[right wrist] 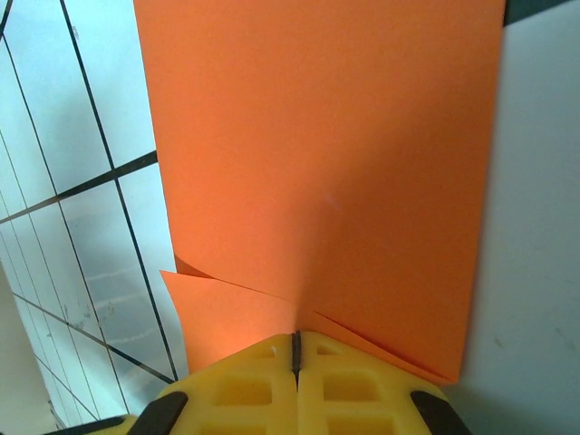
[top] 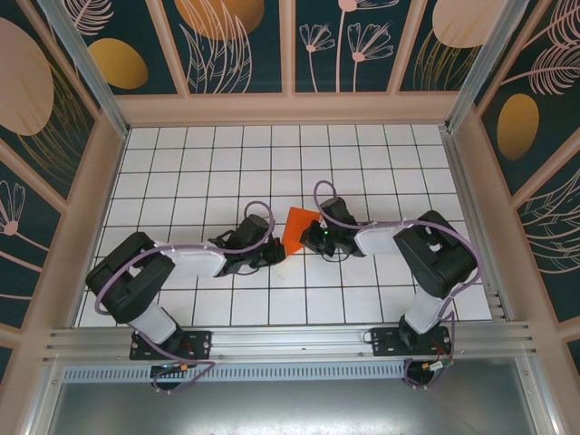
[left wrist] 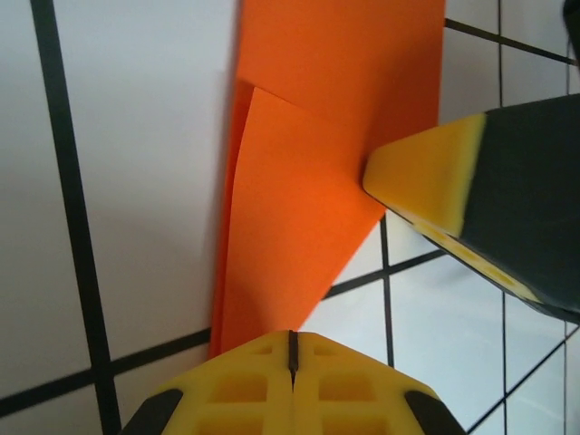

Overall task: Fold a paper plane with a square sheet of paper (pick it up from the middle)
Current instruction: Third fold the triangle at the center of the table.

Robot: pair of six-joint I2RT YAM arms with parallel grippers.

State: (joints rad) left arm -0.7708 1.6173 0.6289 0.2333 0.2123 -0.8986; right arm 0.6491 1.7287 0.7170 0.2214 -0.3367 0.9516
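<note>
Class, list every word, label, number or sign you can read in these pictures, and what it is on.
None can be read. The orange paper is blank, the tiled table bears only grid lines, and the wall panels carry leaf and flower drawings, no lettering.

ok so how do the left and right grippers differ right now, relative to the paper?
The left gripper sits at the narrow, pointed corner of the folded sheet of paper. The right gripper meets a wide edge where the flap edges converge. In the top view the left gripper comes in from the paper's lower left and the right gripper from its right. Shared: both have jaws shut and yellow fingertips at the paper's edge. Whether either pinches the paper is unclear.
</note>
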